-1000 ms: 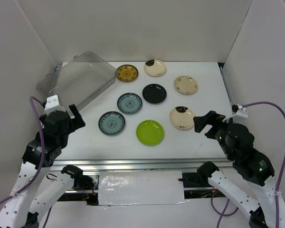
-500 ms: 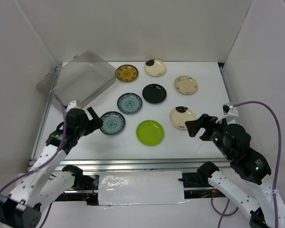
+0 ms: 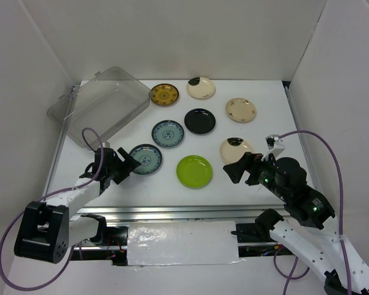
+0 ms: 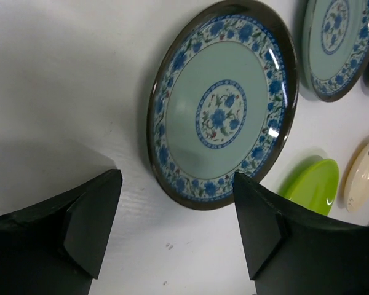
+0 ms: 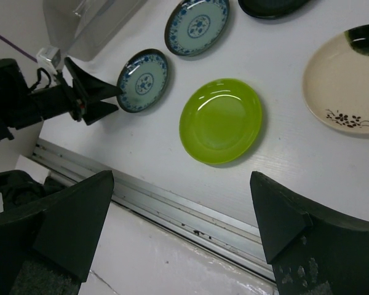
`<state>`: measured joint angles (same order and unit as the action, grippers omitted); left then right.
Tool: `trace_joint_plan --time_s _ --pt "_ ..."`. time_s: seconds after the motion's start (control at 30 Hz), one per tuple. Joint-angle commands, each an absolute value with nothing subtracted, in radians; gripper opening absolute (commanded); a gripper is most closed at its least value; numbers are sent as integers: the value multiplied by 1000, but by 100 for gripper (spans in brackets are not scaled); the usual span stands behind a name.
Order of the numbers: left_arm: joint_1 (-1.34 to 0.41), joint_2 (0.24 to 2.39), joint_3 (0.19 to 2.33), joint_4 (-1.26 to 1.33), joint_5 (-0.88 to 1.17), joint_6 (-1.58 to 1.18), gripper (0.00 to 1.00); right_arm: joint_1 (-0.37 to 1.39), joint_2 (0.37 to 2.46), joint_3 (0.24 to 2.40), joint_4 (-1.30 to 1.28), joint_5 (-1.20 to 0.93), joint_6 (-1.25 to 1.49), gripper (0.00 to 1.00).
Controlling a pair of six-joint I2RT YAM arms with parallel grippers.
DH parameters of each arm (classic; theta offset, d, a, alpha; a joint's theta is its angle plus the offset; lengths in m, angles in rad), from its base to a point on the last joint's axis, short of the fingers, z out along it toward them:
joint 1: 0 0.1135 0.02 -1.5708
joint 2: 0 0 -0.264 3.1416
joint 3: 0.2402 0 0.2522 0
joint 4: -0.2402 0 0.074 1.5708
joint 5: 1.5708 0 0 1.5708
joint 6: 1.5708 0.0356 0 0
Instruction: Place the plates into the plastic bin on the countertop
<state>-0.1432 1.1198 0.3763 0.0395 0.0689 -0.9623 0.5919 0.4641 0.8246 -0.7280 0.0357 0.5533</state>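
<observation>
Lying just ahead of left jaws (spread wide): blue-patterned plate (image 4: 221,110).

The white countertop (image 3: 270,132) bears eight plates (image 3: 200,121), all lying flat and apart from one another. A clear bin (image 3: 101,106) sits askew at its far left corner.

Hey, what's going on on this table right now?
Two robot arms are set to move plates into a clear bin, but nothing is in it yet. All eight plates lie on the white table. The left gripper is down low at the edge of the nearest blue-patterned plate, jaws open and not gripping it. The right gripper hovers open near the green plate, holding nothing.
</observation>
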Motion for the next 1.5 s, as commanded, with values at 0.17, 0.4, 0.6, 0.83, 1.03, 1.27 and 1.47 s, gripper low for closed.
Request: trace_joint_plan --time_s 0.17,0.4,0.6,0.83,1.03,1.27,1.47 --pt "-118 1230 350 173 41 -1008 63 604 433 818 -649 23 563 100" --pt "-123 1209 360 123 -26 -1002 23 606 433 811 -637 18 569 100" --pt "-149 1103 428 -38 -98 -973 0 609 446 825 -634 15 566 100" --pt "-176 782 681 -261 -92 -896 0 614 449 838 -632 38 563 100" --pt "-36 1126 1040 -397 -126 -868 0 615 471 831 -600 25 566 100" --pt "205 1624 1388 -281 57 -919 0 615 492 818 -545 11 575 100" --pt "281 1949 1612 -278 48 -923 0 623 534 785 -473 -77 594 100"
